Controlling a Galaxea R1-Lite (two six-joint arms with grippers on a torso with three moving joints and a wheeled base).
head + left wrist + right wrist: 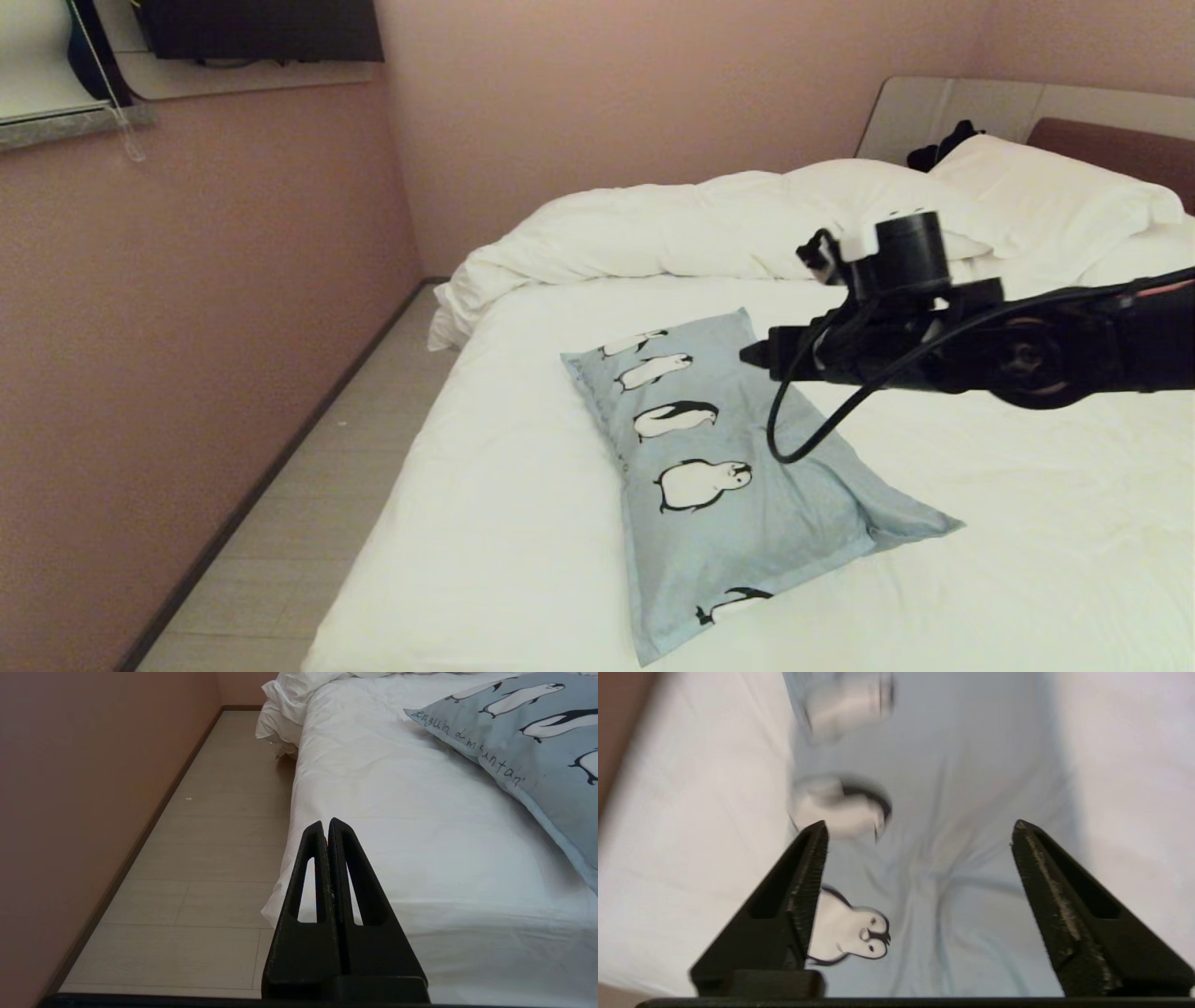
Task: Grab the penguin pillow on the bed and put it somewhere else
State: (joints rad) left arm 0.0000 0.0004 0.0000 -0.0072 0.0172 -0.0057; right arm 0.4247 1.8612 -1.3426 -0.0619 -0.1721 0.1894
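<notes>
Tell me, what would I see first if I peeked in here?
The light blue penguin pillow lying on the bed's white sheet. Above it hangs the black right gripper, its fingers wide open with nothing in them. Behind, a rumpled white duvet is heaped across the bed.

The left gripper [327, 828], fingers [343, 868] pressed together, hangs beside the bed [397, 826] bearing the penguin pillow [537, 742].

Penguin pillow [738, 485] on bed [504, 523], duvet [653, 229] behind, right tool [756, 355] seemingly just above pillow
</notes>
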